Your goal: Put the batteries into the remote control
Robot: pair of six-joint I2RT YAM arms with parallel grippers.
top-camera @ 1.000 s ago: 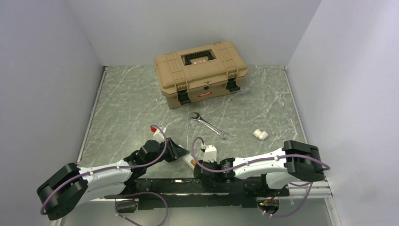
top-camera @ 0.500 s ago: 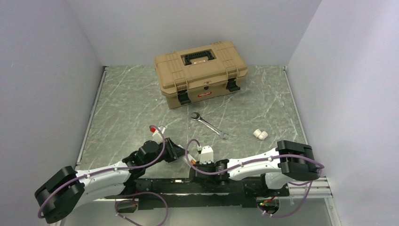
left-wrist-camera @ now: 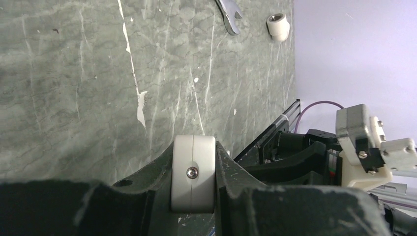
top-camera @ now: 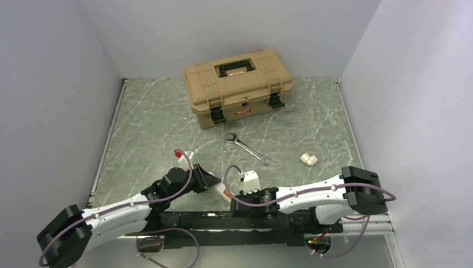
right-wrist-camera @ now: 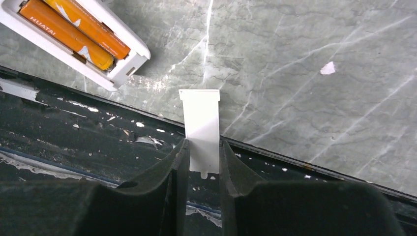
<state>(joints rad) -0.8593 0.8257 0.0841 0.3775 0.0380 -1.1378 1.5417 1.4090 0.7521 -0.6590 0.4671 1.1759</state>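
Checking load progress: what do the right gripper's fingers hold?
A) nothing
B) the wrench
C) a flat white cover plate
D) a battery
C: the right wrist view shows the right gripper clamped on a flat white cover plate, while both orange batteries sit in the remote control.

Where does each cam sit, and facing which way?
Top external: above, behind the robot, looking down at table, toolbox; left arm, right arm show.
Left wrist: low over table, facing wrench; left gripper clamps remote control.
Right wrist: angled down at table edge; right gripper holds battery cover.
Shared: remote control in all three; wrench in top and left.
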